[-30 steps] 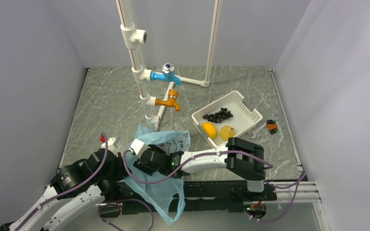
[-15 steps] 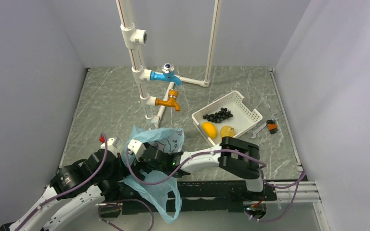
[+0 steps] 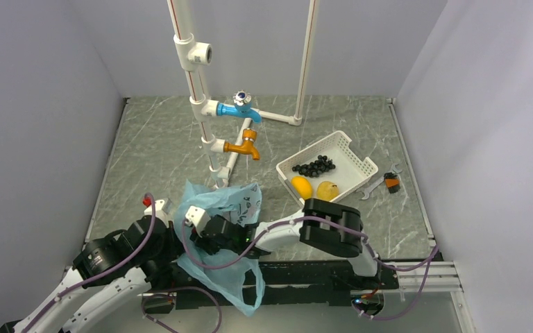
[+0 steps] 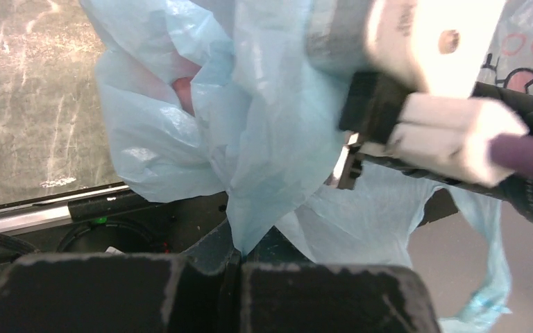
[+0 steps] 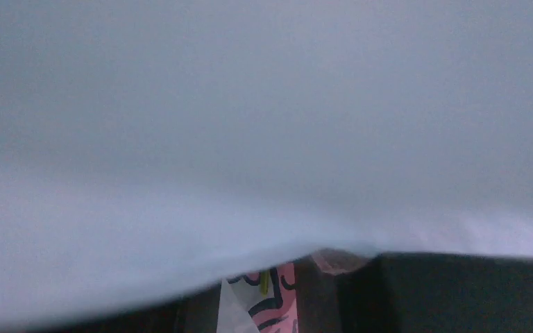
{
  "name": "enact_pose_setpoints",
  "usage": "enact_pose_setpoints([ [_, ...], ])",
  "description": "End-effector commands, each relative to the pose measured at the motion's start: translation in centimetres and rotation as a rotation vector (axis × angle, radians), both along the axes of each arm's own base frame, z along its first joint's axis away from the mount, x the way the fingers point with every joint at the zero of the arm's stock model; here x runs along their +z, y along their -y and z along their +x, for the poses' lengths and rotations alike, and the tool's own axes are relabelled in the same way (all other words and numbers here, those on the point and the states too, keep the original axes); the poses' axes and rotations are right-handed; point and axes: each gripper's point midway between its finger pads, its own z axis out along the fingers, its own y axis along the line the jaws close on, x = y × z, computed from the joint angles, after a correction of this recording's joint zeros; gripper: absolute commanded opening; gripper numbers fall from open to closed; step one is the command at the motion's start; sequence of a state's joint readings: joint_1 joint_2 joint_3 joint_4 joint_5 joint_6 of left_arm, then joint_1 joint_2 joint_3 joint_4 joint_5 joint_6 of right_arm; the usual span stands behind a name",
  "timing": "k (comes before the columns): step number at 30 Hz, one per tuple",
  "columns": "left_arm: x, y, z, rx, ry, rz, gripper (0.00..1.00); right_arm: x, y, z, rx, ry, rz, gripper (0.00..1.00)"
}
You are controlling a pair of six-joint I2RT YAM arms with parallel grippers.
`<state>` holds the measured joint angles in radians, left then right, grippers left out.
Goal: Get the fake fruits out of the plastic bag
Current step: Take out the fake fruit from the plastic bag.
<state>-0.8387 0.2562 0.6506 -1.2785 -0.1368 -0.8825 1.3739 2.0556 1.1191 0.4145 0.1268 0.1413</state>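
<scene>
The grey marbled table (image 3: 153, 152) fills the top view. A white pipe frame (image 3: 196, 104) stands at 12 o'clock, carrying a blue tap (image 3: 239, 107) and, below it, an orange tap (image 3: 241, 146).

The plastic bag (image 3: 232, 201), thin, crinkled and pale blue, lies at 6 o'clock at the table's near edge. One handle loop hangs down over the dark base rail.

The left gripper (image 4: 239, 260) comes in from 7 o'clock. Its two dark fingers are pressed together, and a fold of the bag (image 4: 271, 139) is pinched between them and rises from the seam.

The right gripper (image 3: 205, 232) reaches across from 5 o'clock and is pushed into the bag's mouth. Blue film smothers its wrist camera, so I cannot tell how its jaws stand.

The white basket (image 3: 361, 163), slotted and set askew, sits at 3 o'clock, well apart from the bag. Inside it, the grape bunch (image 3: 314, 166) lies toward 11 o'clock. The orange-yellow oval fruit (image 3: 301, 186) and the pale yellow fruit (image 3: 328, 190) lie side by side along the near wall.

In the left wrist view a reddish fruit (image 4: 184, 94) shows through the film, inside the bag at 10 o'clock.

A wrench (image 3: 373, 186) lies on the table just beside the basket's 4 o'clock corner.
</scene>
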Motion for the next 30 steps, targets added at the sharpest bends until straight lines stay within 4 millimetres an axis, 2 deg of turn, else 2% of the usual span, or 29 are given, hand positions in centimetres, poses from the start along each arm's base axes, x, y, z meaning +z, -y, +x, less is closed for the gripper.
enact_pose_setpoints([
  [1,1.0,1.0,0.3,-0.004,0.025,-0.063,0.00,6.2,0.3,1.5,-0.074,0.035,0.161,0.29],
  [7,1.0,1.0,0.3,-0.006,0.022,-0.060,0.00,8.9,3.1,2.6,-0.165,0.072,0.185,0.17],
  [12,1.0,1.0,0.3,-0.006,0.020,-0.059,0.00,9.5,5.0,3.0,-0.214,0.063,0.170,0.13],
  [17,1.1,1.0,0.3,-0.009,0.029,-0.067,0.00,9.8,6.1,1.8,-0.195,0.002,0.156,0.07],
  [20,1.2,1.0,0.3,-0.009,0.032,-0.072,0.00,9.1,7.2,0.5,-0.160,-0.046,0.139,0.05],
  [23,1.2,1.1,0.3,-0.012,0.038,-0.076,0.00,8.6,7.9,-1.5,-0.065,-0.096,0.097,0.00],
  [25,1.2,1.1,0.3,-0.015,0.037,-0.074,0.00,8.5,8.5,-3.0,0.008,-0.122,0.085,0.00],
  [30,1.7,1.1,0.4,0.000,0.049,-0.102,0.00,9.9,9.6,-7.3,0.237,-0.178,0.086,0.00],
])
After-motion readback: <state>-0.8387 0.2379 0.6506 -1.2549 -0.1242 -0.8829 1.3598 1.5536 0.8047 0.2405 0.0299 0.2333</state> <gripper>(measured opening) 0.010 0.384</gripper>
